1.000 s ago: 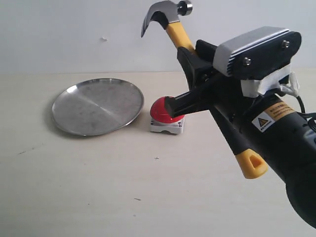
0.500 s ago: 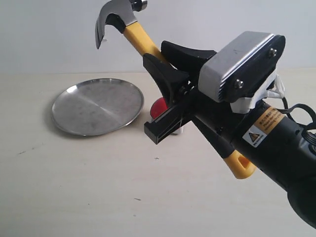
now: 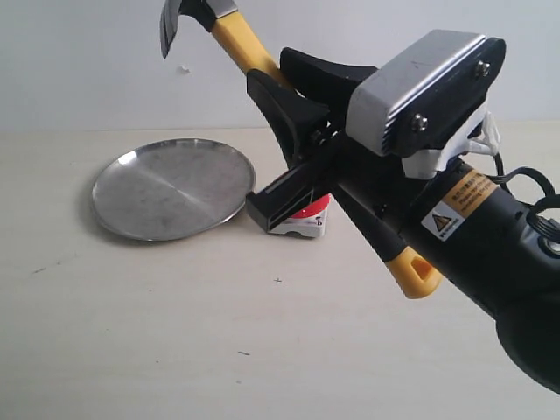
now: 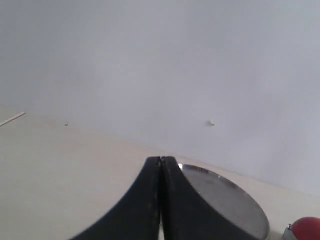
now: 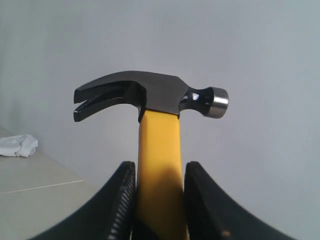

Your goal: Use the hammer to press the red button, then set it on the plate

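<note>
My right gripper is shut on the hammer's yellow handle and holds it high above the table. The dark claw head is at the top edge, above the plate's far side; the yellow end sticks out below the arm. In the right wrist view the hammer stands upright between the fingers. The red button on its white base is mostly hidden behind the gripper. The steel plate lies to its left, bare. My left gripper is shut on nothing, with the plate and button beyond it.
The pale table runs back to a plain grey wall. A crumpled white cloth lies at the side in the right wrist view. My right arm's black body fills the right of the exterior view.
My right gripper has carried the hammer leftward and higher; the head now reaches the frame's top edge. The gripper now covers most of the red button.
</note>
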Motion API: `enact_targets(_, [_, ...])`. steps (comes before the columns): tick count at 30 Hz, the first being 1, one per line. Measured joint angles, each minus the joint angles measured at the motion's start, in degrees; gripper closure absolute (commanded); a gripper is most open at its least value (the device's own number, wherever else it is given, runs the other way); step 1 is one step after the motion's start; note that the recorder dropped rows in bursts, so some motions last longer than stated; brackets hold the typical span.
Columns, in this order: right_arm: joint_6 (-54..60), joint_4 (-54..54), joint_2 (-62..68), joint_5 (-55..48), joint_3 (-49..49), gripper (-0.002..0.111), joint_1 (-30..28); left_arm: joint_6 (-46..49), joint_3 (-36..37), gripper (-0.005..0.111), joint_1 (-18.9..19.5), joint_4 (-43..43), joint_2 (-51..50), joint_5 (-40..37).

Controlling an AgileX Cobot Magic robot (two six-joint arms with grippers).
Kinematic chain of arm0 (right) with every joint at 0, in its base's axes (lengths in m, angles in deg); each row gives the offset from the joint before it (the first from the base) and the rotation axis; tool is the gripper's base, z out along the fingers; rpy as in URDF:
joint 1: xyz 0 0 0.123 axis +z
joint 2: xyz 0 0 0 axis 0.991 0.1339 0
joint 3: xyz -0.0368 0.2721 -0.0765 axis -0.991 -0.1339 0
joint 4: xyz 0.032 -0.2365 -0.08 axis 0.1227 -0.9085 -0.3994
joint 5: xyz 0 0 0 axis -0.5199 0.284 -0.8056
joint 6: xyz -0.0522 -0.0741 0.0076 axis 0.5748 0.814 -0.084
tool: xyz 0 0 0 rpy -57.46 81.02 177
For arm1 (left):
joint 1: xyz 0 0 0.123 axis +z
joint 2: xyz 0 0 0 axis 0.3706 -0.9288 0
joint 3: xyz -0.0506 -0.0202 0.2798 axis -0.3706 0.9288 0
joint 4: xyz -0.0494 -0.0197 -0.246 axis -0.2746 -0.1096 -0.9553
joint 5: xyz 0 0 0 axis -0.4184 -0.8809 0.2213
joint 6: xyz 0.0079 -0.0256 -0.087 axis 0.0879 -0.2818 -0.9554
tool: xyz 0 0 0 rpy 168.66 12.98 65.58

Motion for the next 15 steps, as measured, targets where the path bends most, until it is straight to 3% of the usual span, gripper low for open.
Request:
enact_targets(5, [-1.1,1.2,3.2,0.1,1.2,0.108,0.0,-7.0,0.0,0.107,0.0,-7.0,0.0,10.0])
enact_targets(8, [-2.1,1.3,4.6,-0.1,1.9,0.108,0.0,-12.4,0.0,0.107,0.0,-5.8,-3.7,16.8])
enact_targets(15, [-2.6,1.5,4.7,-0.1,1.9,0.108,0.0,-32.3,-0.5,0.107,0.0,13.5,-23.3,32.1])
